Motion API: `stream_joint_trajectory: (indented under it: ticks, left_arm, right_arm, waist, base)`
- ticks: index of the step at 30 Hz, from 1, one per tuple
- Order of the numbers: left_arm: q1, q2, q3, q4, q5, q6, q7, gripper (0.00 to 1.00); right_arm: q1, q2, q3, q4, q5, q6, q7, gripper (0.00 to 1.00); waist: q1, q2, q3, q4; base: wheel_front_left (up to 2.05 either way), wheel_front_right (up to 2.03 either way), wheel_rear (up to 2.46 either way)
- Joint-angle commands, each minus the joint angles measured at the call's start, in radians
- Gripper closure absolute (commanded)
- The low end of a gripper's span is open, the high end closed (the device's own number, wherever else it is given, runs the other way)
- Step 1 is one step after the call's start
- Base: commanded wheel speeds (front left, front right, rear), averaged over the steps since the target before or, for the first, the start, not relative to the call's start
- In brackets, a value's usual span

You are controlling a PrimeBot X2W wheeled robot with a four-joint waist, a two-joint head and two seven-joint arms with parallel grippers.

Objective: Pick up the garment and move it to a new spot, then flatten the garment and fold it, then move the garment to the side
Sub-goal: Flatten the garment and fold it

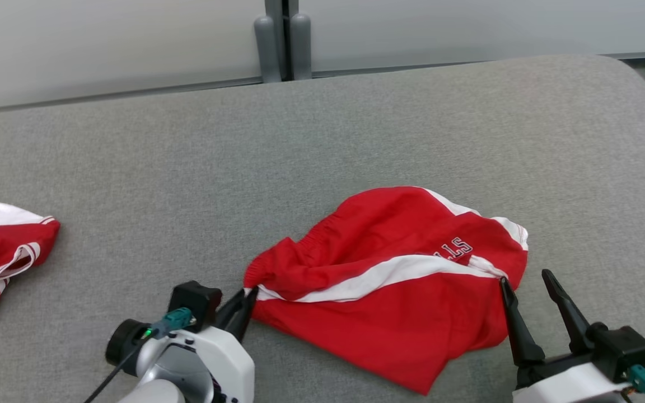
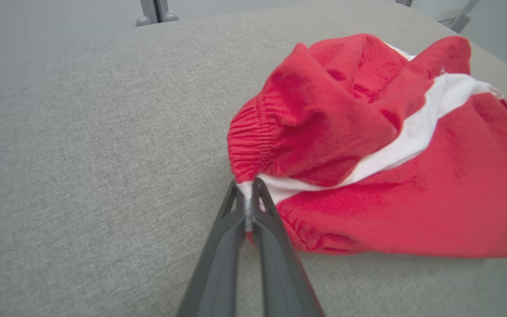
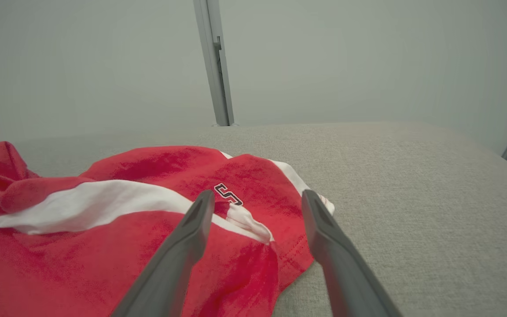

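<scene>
Toward the near edge of the grey tabletop (image 1: 356,140), about midway across it, lies the garment (image 1: 395,280): red shorts with a white stripe and lettering, rumpled, waistband bunched, not yet lifted. The left gripper (image 1: 248,292) has its jaws closed on the waistband corner. The right gripper (image 1: 524,277) holds its jaws spread over the opposite hem corner, gripping nothing. By this, the pick-up is only starting; moving, flattening, folding and setting aside are all left.

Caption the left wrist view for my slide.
Left end effector shut on the edge of a crumpled red-and-white fabric garment lying on a grey upholstered surface.
</scene>
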State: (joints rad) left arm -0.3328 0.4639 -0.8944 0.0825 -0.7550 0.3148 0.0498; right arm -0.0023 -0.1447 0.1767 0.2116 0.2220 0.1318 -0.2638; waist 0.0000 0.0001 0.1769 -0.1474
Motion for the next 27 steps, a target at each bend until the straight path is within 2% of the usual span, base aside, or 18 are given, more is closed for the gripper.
stream_joint_trajectory:
  ticks: [1, 5, 11, 12, 13, 14, 18, 22, 27]
  left_arm:
    - [0.002, 0.015, 0.012, -0.011, 0.003, 0.010, 0.001, 1.00]
    - [-0.001, 0.038, 0.023, -0.031, 0.006, 0.021, 0.001, 1.00]
    - [-0.022, 0.026, 0.017, -0.032, 0.009, 0.015, 0.000, 1.00]
    - [-0.023, 0.024, 0.016, -0.030, 0.008, 0.014, -0.002, 1.00]
    - [-0.022, 0.022, 0.015, -0.028, 0.007, 0.013, -0.004, 1.00]
    - [-0.021, 0.020, 0.014, -0.025, 0.006, 0.012, -0.006, 1.00]
    - [-0.016, 0.013, 0.019, -0.021, -0.005, 0.005, -0.017, 1.00]
    - [-0.011, 0.015, 0.025, -0.027, -0.013, -0.004, -0.027, 1.00]
    - [0.013, 0.004, 0.051, -0.063, -0.069, -0.022, -0.034, 1.00]
  right_arm:
    - [-0.030, -0.028, 0.016, 0.016, 0.014, -0.002, -0.001, 0.00]
    - [-0.098, -0.109, 0.118, 0.104, 0.066, -0.002, -0.001, 0.00]
    - [-0.219, -0.214, 0.321, 0.250, 0.194, -0.002, 0.000, 0.00]
    - [-0.233, -0.221, 0.349, 0.260, 0.218, -0.002, 0.000, 0.48]
    - [-0.246, -0.231, 0.373, 0.269, 0.241, -0.002, 0.000, 0.69]
    - [-0.258, -0.243, 0.393, 0.273, 0.262, -0.002, 0.000, 1.00]
    - [-0.285, -0.274, 0.433, 0.248, 0.340, -0.002, -0.001, 1.00]
    - [-0.285, -0.298, 0.399, 0.213, 0.397, -0.002, -0.001, 1.00]
    - [-0.244, -0.336, 0.243, 0.117, 0.450, -0.002, -0.001, 1.00]
  waist:
    - [0.0000, -0.0001, 0.016, 0.015]
    - [0.0000, -0.0001, 0.037, 0.035]
    - [0.0000, -0.0001, 0.048, 0.064]
    - [0.0000, -0.0001, 0.048, 0.066]
    - [0.0000, -0.0001, 0.047, 0.068]
    - [0.0000, -0.0001, 0.046, 0.070]
    - [0.0000, -0.0001, 0.038, 0.073]
    - [0.0000, -0.0001, 0.026, 0.070]
    - [0.0000, -0.0001, 0.001, 0.060]
  base:
    - [0.00, 0.00, 0.00]
    - [0.00, 0.00, 0.00]
    - [0.00, 0.00, 0.00]
    - [0.00, 0.00, 0.00]
    - [0.00, 0.00, 0.00]
    - [0.00, 0.00, 0.00]
    - [0.00, 0.00, 0.00]
    - [0.00, 0.00, 0.00]
    - [0.00, 0.00, 0.00]
